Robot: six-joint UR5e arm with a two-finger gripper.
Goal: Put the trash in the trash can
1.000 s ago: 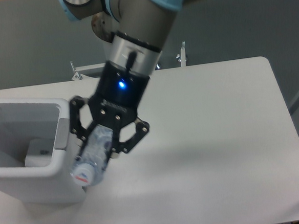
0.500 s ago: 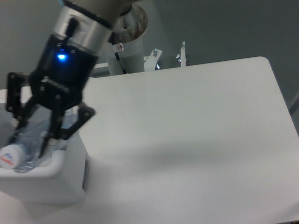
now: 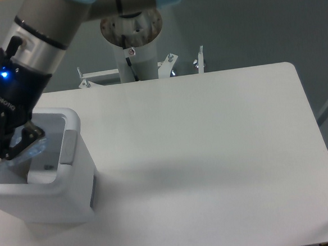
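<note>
From my remote station, I see the arm (image 3: 45, 38) reaching in from the upper left of the camera view, its black wrist section showing a lit blue lamp (image 3: 3, 73). The gripper (image 3: 5, 150) sits at the far left edge, low over the open mouth of the trash can (image 3: 73, 188).

Gripper condition: the fingers (image 3: 24, 137) are closed in around a clear plastic bottle (image 3: 33, 149), which shows as a pale, bluish-clear mass between and just beside them. I see the bottle inside the outline of the can's opening, over the grey interior. I cannot tell from this view whether the bottle touches the can's floor or walls. Part of the gripper is cut off by the left edge of the picture, so the left finger is only partly visible.

The trash can stands on the white table (image 3: 211, 153) at its left side. A grey panel (image 3: 67, 146) lies along the can's right rim, just beside the gripper.

Behind the table, a white column (image 3: 137, 60) rises at the far edge, with metal brackets (image 3: 200, 58) near it.

I cannot make out a plastic wrapper anywhere in this view.
</note>
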